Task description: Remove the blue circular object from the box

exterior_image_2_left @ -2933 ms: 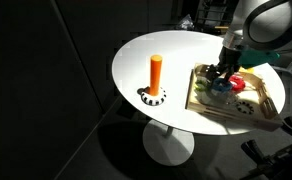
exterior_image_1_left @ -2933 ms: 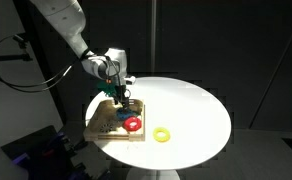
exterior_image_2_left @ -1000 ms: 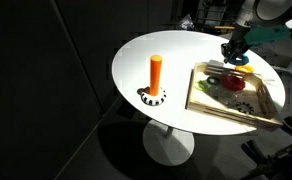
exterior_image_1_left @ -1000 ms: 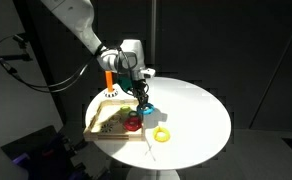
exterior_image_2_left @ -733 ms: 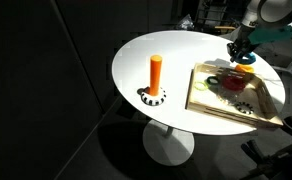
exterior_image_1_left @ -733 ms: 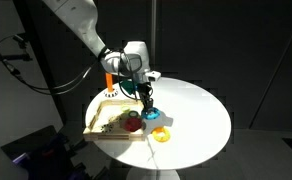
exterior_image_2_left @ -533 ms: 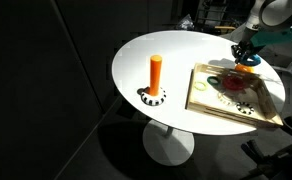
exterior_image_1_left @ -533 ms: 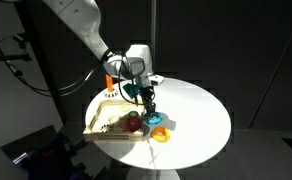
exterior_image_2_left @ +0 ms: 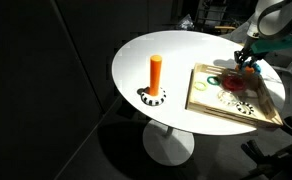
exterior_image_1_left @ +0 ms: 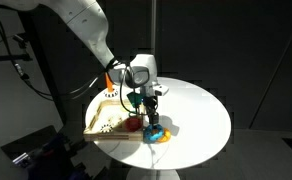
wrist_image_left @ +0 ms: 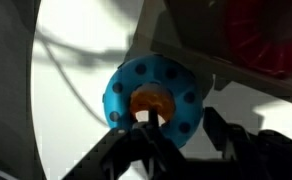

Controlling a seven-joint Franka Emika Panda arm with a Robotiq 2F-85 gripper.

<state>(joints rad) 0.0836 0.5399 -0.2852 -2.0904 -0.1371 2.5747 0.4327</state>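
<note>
Blue circular object point(wrist_image_left: 119, 96) in opening claw point(wrist_image_left: 149, 126)

looks like a lab: dark curtains point(exterior_image_1_left: 258, 50), loose cables point(exterior_image_1_left: 26, 76), one lit white table point(exterior_image_1_left: 201, 108).

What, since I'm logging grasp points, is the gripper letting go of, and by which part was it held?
The gripper is letting go of the blue circular object, held apparently by the part of its rim between centre hole and outer edge.

the blue circular object point(wrist_image_left: 121, 95), a teal-blue disc with small holes round an open centre, rests tilted against the yellow-orange ring on the table just outside the box point(exterior_image_1_left: 104, 120), at its 3 o'clock. the box, a shallow light-wood square tray, lies flat.
</note>
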